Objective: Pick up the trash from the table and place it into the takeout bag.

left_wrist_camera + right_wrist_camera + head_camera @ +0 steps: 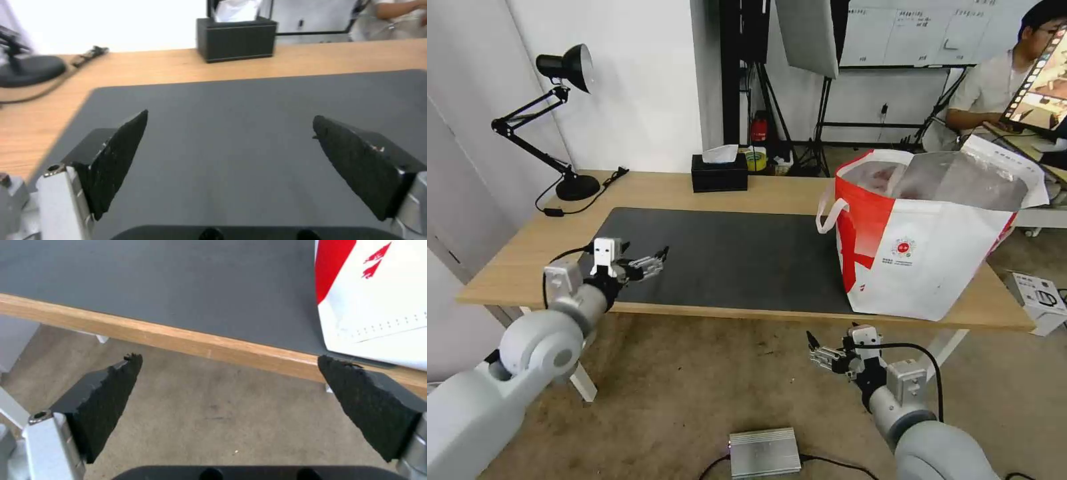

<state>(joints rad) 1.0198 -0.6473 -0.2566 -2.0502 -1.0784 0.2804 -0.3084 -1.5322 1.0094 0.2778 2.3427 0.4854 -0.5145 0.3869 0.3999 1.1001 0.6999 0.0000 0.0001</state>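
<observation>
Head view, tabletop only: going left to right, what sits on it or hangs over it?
Black desk lamp → left gripper, open over the dark grey mat → black tissue box → takeout bag. The right gripper, also open, hangs below the table edge, over the floor.

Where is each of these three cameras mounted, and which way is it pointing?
Head view: on the robot's head, looking down at the table and takeout bag; both arms show.
Left wrist view: behind the open left claw, over the mat, facing the tissue box.
Right wrist view: behind the open right claw, over the floor, facing the table edge.
Both wrist views share the mat.
</observation>
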